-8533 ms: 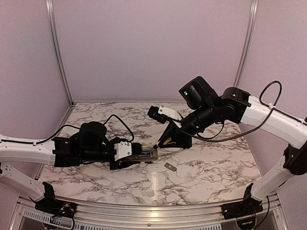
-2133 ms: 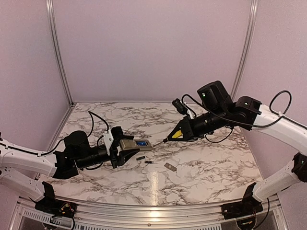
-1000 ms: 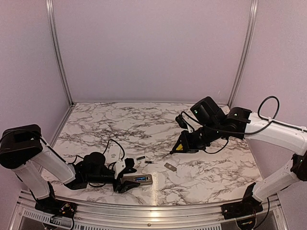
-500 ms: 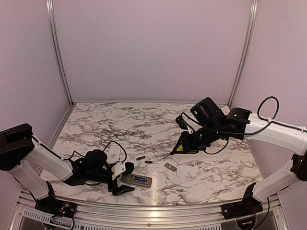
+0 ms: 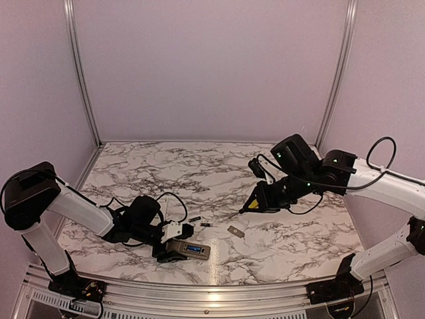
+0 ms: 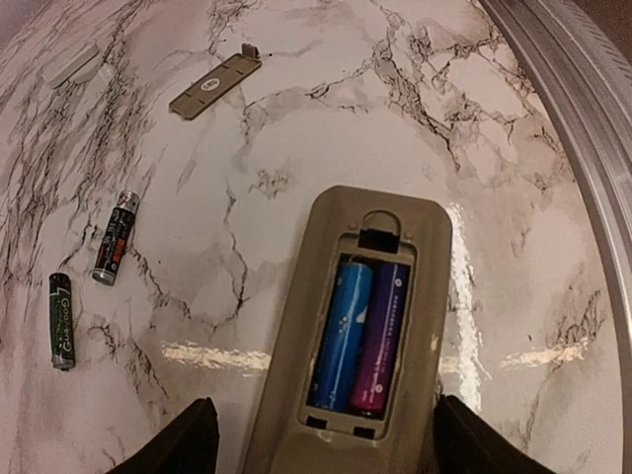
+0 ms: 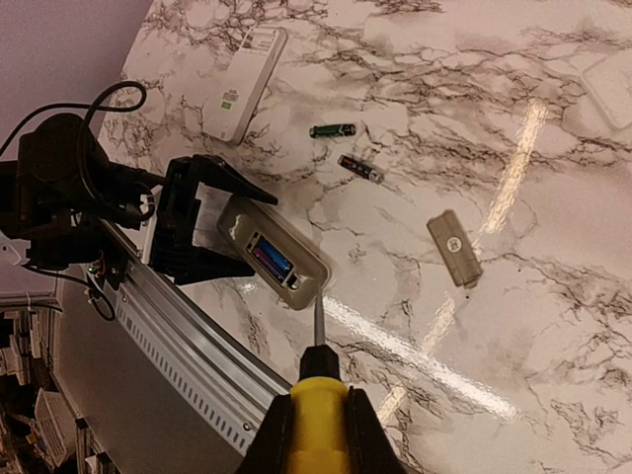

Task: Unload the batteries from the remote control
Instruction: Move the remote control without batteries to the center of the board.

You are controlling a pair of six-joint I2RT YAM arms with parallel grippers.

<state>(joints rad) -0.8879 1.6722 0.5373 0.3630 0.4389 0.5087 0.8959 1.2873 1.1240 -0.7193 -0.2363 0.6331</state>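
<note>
The remote control (image 6: 291, 336) lies back-up at the lower centre of the left wrist view, its long axis running up the frame between the wide-spread left gripper (image 6: 321, 434). 2 batteries (image 6: 341, 331) sit lengthwise in its open bay (2 loose batteries (image 6: 116, 239) lie at left, also pointing roughly up-frame). The right gripper (image 7: 318, 434) clamps a yellow-handled screwdriver (image 7: 318, 390).
</note>
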